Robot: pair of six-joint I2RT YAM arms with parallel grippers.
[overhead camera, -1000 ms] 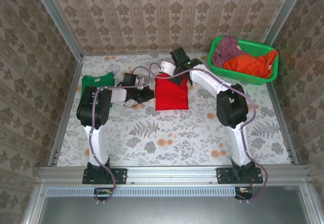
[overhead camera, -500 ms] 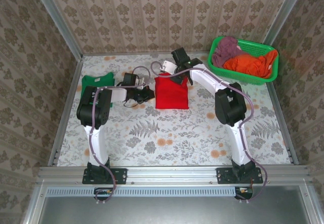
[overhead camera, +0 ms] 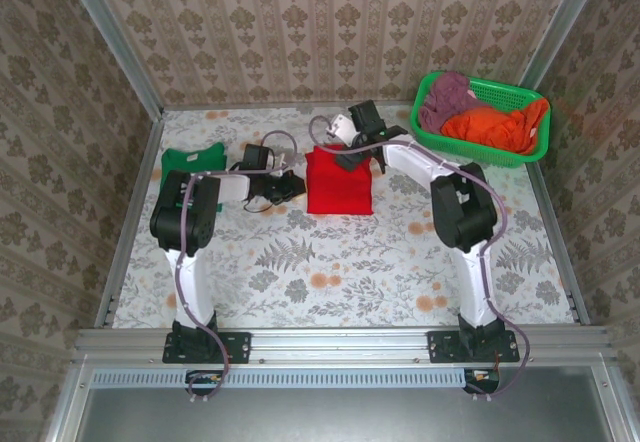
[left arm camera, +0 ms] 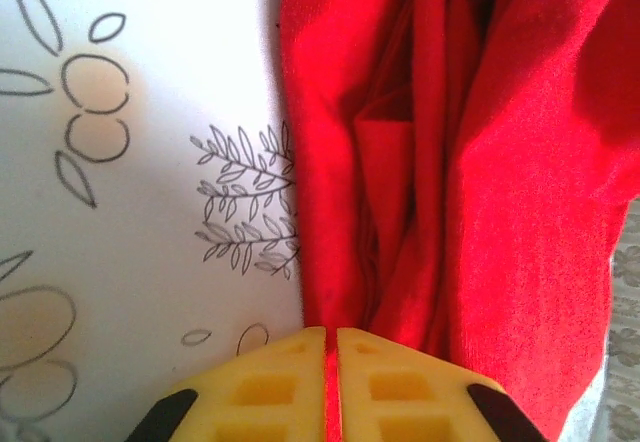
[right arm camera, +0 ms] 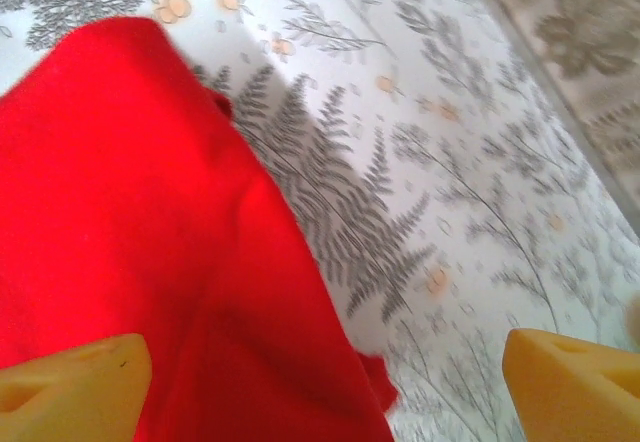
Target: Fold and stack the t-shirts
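Red shirt [overhead camera: 338, 182]: we see it folded, flat mid-table [overhead camera: 330, 262].
Green shirt [overhead camera: 193, 157]: folded at far left, well apart from the red shirt.
Left gripper [left arm camera: 330, 337]: fingers almost together, pinching the red shirt's edge.
Right gripper [right arm camera: 325, 347]: jaws wide, holding nothing, over the red shirt's far edge.
Basket [overhead camera: 497, 85]: far right, crumpled clothes [overhead camera: 490, 122] inside.

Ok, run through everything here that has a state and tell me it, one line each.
red t-shirt: folded into a rectangle, flat on the table.
green t-shirt: folded, flat, far left.
basket: upright, holding crumpled clothes.
left end effector: almost closed, red cloth in the thin gap.
right end effector: open wide above the red t-shirt's edge.
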